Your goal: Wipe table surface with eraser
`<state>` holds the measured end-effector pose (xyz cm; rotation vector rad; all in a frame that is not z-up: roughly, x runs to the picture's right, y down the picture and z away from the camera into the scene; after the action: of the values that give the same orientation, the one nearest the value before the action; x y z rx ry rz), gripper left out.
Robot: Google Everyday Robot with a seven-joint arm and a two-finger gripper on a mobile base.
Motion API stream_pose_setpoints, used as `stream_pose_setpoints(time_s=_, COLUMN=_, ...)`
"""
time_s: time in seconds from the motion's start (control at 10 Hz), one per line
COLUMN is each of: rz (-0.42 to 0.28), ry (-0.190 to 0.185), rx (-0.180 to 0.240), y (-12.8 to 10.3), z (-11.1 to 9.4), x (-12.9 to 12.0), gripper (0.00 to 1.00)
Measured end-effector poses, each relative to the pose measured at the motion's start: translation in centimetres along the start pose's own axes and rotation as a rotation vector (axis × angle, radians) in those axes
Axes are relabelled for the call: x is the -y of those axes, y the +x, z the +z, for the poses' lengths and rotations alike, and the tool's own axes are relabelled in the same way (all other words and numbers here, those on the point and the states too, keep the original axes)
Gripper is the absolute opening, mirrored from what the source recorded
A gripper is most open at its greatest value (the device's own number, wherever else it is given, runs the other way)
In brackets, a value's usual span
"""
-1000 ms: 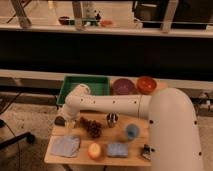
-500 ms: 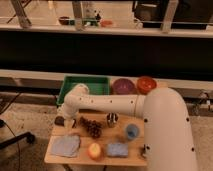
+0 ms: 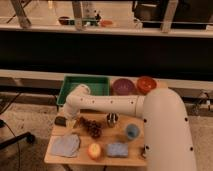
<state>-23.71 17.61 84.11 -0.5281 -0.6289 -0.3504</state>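
- Since a second ago, the bulky white arm link (image 3: 167, 130) is drifting slightly leftward, while its far end is staying over the left edge of the surface (image 3: 107, 137). The items on it are lying where they were.
- Along the near edge, a pale blue-grey cloth (image 3: 65, 145) is lying at the left. A round orange-yellow fruit (image 3: 93, 150) is sitting just beside it, and a blue sponge (image 3: 117, 149) is lying further right.
- In the middle row, the eraser (image 3: 60, 121) is resting flat at the left edge of the surface.
- The gripper (image 3: 65, 116) is hanging just over the eraser, its jaws standing wide apart and lifting nothing. Whether they are touching the eraser cannot be told.
- To the right of the eraser, a dark reddish cluster (image 3: 91, 127), a small metal cup (image 3: 112, 119) and a round blue object (image 3: 132, 131) are sitting in a loose line.
- Behind the arm, a green tray (image 3: 85, 78) is sitting at the back left, with a purple bowl (image 3: 123, 86) and an orange bowl (image 3: 146, 83) to its right.
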Motion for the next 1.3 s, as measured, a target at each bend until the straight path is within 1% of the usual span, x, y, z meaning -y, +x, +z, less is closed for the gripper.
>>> stream_pose_setpoints(time_s=0.2, rz=0.015, ry=0.001, rx=-0.006, y=0.8, z=0.2, x=-0.2, gripper=0.80)
stream_pose_setpoints(time_s=0.4, rz=0.020, ry=0.003, rx=-0.009, y=1.1, z=0.3, x=-0.2, gripper=0.80)
stream_pose_setpoints(time_s=0.7, rz=0.017, ry=0.009, rx=-0.004, y=0.7, z=0.7, x=0.2, gripper=0.80)
stream_pose_setpoints(time_s=0.8, rz=0.015, ry=0.011, rx=-0.005, y=0.6, z=0.8, x=0.4, gripper=0.78)
stream_pose_setpoints(time_s=1.0, rz=0.009, ry=0.015, rx=-0.005, y=0.4, z=0.9, x=0.8, gripper=0.60)
stream_pose_setpoints(time_s=1.1, rz=0.008, ry=0.016, rx=-0.005, y=0.4, z=0.9, x=0.9, gripper=0.57)
stream_pose_setpoints(time_s=1.3, rz=0.006, ry=0.015, rx=-0.006, y=0.4, z=1.0, x=1.0, gripper=0.57)
